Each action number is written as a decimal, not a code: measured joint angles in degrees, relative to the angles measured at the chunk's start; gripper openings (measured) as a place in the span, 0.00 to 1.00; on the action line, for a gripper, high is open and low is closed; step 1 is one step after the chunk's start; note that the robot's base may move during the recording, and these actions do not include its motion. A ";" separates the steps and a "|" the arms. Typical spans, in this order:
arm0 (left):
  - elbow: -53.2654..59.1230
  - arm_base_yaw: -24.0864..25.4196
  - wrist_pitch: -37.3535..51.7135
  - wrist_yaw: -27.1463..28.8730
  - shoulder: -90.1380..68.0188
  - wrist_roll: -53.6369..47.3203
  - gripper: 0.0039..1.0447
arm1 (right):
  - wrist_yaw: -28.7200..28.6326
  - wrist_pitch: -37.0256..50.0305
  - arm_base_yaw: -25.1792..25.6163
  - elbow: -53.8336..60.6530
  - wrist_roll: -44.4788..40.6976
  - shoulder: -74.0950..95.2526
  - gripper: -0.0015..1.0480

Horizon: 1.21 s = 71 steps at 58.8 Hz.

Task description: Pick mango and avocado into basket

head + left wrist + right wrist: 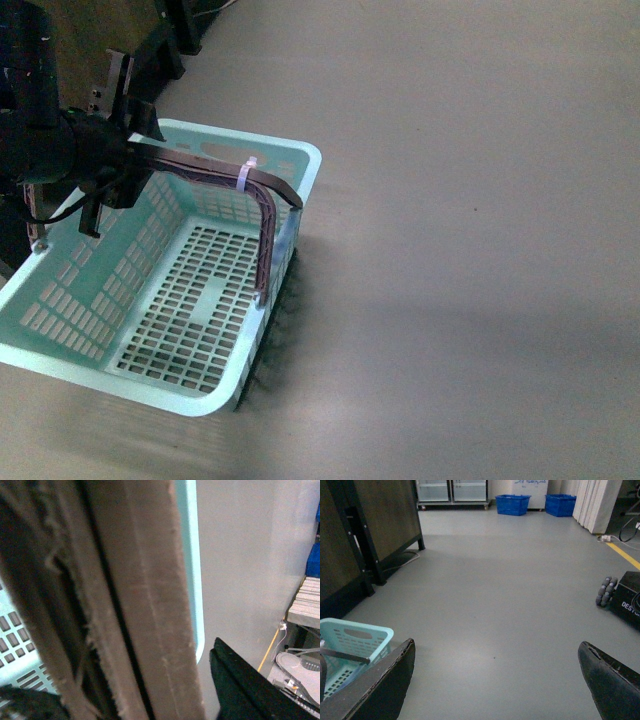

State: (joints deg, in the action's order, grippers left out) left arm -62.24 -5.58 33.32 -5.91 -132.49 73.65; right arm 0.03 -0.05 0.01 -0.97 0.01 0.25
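The robot's left gripper (122,165) is clenched on the two brown handles (215,172) of a light teal slotted plastic basket (60,300), well away from the white zip tie (246,176) that joins them, over a grey floor (480,250); the right gripper (496,647) hangs released, fingers wide apart, the basket near one finger

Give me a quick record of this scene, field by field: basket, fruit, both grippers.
basket: light teal, empty, grey floor around it
handles: brown, raised, joined by a white zip tie
left gripper: closed around the handles
right gripper: open, holding nothing, above the floor
mango, avocado: not in view
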 joint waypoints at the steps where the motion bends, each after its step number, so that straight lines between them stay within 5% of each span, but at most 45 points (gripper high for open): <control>1: 0.02 0.00 0.04 -0.02 0.00 0.31 0.30 | 0.00 0.00 0.00 0.00 0.02 0.00 0.92; 6: 1.11 0.02 0.85 -0.28 0.28 3.63 0.16 | 0.00 0.00 0.00 0.00 0.00 0.00 0.92; 28: 16.33 0.72 -1.46 0.66 20.52 6.56 0.15 | -0.02 0.00 0.00 0.00 0.02 0.00 0.92; 48: 21.05 1.09 -24.20 4.20 60.08 13.38 0.15 | 0.00 0.00 0.00 0.00 0.00 0.00 0.92; 71: 21.05 0.00 -35.12 4.92 74.64 14.32 0.15 | 0.00 0.00 0.00 0.00 0.00 0.00 0.92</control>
State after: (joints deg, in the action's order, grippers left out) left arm -41.19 -5.58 -1.80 -0.99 -57.84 87.96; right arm 0.03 -0.05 0.01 -0.97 0.01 0.25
